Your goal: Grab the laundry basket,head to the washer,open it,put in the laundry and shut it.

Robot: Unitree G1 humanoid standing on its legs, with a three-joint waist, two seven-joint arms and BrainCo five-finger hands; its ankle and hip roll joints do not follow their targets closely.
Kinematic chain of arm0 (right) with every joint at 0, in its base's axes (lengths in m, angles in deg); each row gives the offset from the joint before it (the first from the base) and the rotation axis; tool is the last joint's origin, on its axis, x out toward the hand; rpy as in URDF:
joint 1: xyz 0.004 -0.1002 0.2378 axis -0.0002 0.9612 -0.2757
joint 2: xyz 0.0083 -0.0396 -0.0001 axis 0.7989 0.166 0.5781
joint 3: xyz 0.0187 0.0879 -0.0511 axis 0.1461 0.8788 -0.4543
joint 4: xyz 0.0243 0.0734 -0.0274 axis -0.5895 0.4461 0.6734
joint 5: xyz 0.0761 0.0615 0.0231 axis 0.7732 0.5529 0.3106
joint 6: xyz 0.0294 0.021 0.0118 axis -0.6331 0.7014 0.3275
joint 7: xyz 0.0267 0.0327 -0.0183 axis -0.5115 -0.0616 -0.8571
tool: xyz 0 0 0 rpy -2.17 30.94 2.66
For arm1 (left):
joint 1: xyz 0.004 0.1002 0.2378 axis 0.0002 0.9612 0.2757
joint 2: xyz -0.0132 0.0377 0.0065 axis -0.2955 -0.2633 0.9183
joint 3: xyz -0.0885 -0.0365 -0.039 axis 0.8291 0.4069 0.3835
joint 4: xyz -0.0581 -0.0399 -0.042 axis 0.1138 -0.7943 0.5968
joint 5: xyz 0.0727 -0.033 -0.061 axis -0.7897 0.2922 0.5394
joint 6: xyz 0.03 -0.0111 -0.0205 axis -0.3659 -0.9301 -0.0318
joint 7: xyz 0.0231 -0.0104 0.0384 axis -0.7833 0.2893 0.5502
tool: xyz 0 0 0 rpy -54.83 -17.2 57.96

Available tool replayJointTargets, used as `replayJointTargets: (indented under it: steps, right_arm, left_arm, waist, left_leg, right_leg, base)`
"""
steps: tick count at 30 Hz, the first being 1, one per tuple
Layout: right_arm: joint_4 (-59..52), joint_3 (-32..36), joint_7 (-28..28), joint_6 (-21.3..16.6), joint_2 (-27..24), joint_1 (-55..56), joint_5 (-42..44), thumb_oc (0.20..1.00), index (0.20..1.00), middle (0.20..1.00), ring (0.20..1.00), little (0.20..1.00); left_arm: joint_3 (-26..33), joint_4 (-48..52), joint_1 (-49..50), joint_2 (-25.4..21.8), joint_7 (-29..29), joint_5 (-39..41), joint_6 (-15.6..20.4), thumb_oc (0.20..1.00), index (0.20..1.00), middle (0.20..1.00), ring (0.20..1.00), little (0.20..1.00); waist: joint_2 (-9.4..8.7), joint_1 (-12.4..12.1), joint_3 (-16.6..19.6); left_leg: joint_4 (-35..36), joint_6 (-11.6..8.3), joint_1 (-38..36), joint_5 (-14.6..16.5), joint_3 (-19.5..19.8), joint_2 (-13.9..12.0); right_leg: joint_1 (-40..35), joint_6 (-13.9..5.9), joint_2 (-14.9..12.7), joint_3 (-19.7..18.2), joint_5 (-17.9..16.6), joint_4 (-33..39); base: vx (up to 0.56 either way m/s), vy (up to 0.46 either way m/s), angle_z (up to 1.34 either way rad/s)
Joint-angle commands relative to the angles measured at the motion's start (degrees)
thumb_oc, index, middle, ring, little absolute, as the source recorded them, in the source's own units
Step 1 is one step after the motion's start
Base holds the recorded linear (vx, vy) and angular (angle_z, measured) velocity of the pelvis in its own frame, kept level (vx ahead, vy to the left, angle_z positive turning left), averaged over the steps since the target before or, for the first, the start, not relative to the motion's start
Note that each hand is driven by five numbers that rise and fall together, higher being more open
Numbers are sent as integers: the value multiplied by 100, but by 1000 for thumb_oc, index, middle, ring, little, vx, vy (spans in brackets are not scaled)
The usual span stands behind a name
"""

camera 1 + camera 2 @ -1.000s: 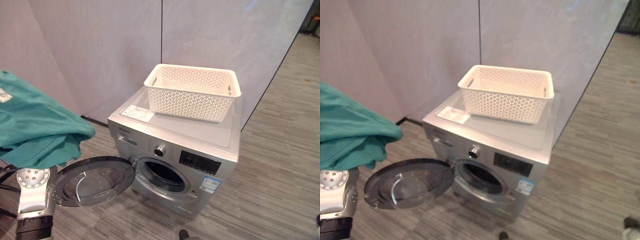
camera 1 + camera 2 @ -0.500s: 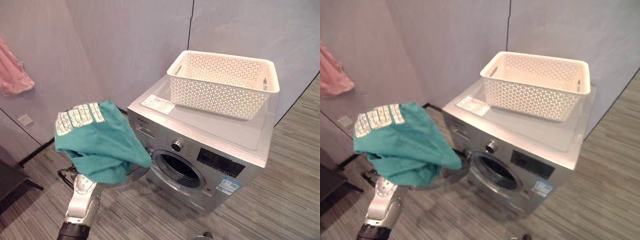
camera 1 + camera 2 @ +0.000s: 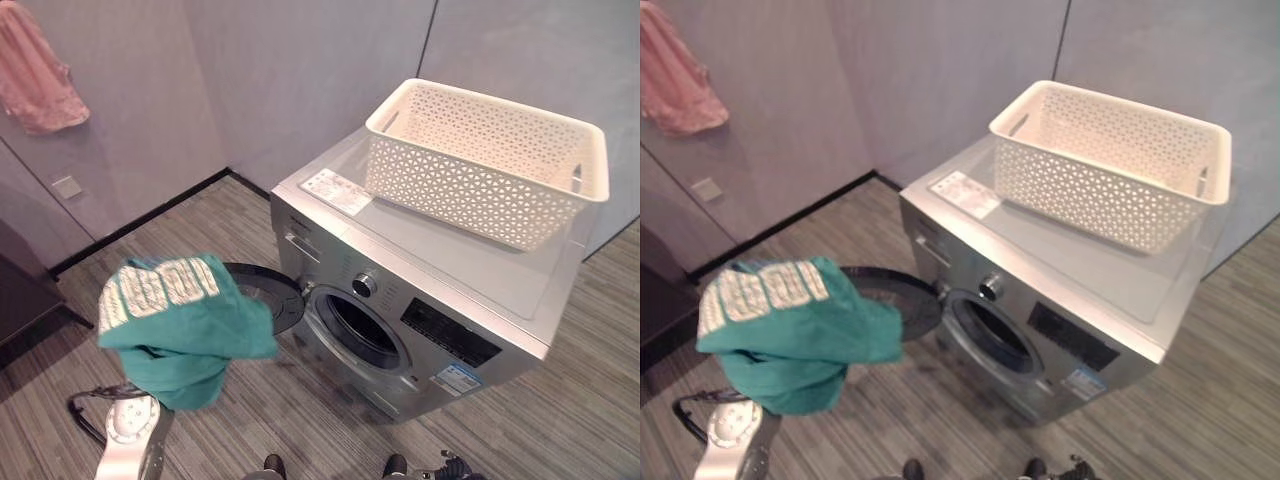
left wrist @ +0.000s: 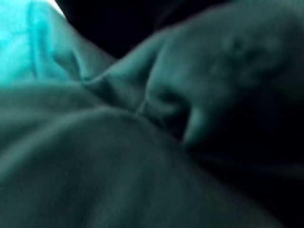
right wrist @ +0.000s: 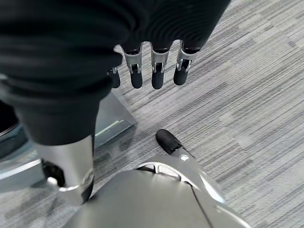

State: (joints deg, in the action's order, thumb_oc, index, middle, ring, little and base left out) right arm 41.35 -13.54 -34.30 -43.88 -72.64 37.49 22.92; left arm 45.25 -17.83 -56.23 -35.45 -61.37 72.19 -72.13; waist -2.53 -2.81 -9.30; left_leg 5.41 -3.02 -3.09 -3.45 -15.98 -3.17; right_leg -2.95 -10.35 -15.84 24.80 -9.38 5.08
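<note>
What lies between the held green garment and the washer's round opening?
The open dark round door, partly hidden behind the teal-green garment, short of the silver washer's opening, in both eye views.

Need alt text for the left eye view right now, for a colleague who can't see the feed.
A teal garment hangs over the raised left arm, beside the washer with its round door open. A white basket sits on top; pink cloth hangs on the wall.

Even, soft indoor light fills both eye views. The washer (image 3: 420, 300) top carries a pale sheen under the basket (image 3: 490, 160), whose faint reflection shows there. The left wrist view is dim and blurred, with teal cloth (image 4: 95, 156) pressed close and one bright corner. The right wrist view is well lit.
</note>
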Motion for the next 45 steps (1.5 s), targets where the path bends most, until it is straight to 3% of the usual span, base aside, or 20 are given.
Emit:
replayJointTargets:
  steps: [1, 7, 10, 20, 31, 35, 38, 45]
  right_arm:
    - [406, 9, 216, -49, 96, -241, 16, 1000, 1000, 1000, 1000, 1000]
    - [497, 74, 325, -41, -73, -383, 164, 1000, 1000, 1000, 1000, 1000]
    - [163, -165, 489, -86, -170, -757, 298, 1000, 1000, 1000, 1000, 1000]
    - [-460, -608, 878, -98, -138, -1444, 375, 1000, 1000, 1000, 1000, 1000]
    - [-1494, -715, 1524, -162, -216, -1781, 494, 1000, 1000, 1000, 1000, 1000]
    - [-1676, -807, 1626, -206, -177, -1804, 467, 1000, 1000, 1000, 1000, 1000]
    - [-1801, -976, 1706, -261, -113, -1847, 450, 1000, 1000, 1000, 1000, 1000]
    - [-2109, -1096, 1754, -377, -164, -1911, 383, 1000, 1000, 1000, 1000, 1000]
  left_arm:
    - [-152, 409, 19, 77, -441, 483, 183, 200, 200, 200, 200, 200]
    - [-781, 52, -73, -165, -694, 482, 73, 200, 200, 200, 200, 200]
    - [-1453, -357, -671, -310, -650, 414, 95, 200, 200, 200, 200, 200]
    - [-2075, -1559, -1903, 259, -189, 428, 156, 200, 200, 200, 200, 200]
    - [-1729, -3567, -4347, 1240, 806, 1208, 291, 200, 200, 200, 200, 200]
    - [-1691, -4360, -5143, 1354, 964, 1292, 258, 200, 200, 200, 200, 200]
    - [-1447, -4798, -5986, 1552, 1144, 1783, 321, 200, 200, 200, 200, 200]
    - [-1284, -4977, -7008, 1491, 1389, 1808, 457, 200, 200, 200, 200, 200]
  waist:
    - [169, -39, -371]
    - [281, -100, -721]
    - [384, 24, -1160]
    - [335, 279, -1724]
    - [-9, 805, -1921]
    - [-112, 1029, -1869]
    - [-189, 1243, -1813]
    - [-312, 1539, -1743]
  left_leg:
    - [-58, 154, 214, 679, 462, -82]
    - [-110, 112, 565, 539, 578, -119]
    - [-313, 68, 1124, 446, 518, -178]
    - [-1064, 18, 2324, 488, 294, -275]
    - [-1410, -102, 3594, 445, 142, -482]
    - [-1427, -138, 3906, 429, 140, -541]
    - [-1458, -176, 4199, 406, 157, -619]
    - [-1480, -222, 4480, 400, 152, -734]
  right_leg:
    - [-64, -61, -132, 371, 766, -228]
    - [189, -24, -121, 405, 825, -323]
    - [836, 50, -132, 180, 825, -521]
    - [2126, 166, -250, -160, 788, -1057]
    - [3570, 235, -193, -442, 746, -1468]
    - [3944, 238, -154, -531, 732, -1542]
    - [4301, 237, -78, -599, 743, -1648]
    - [4691, 232, 35, -678, 741, -1714]
  base:
    - [-52, -55, 42]
    - [-88, -35, 18]
    - [-260, -11, 3]
    - [-137, -17, -16]
    - [-74, -54, -9]
    - [-22, -58, -12]
    - [0, -79, -11]
    - [16, -62, -3]
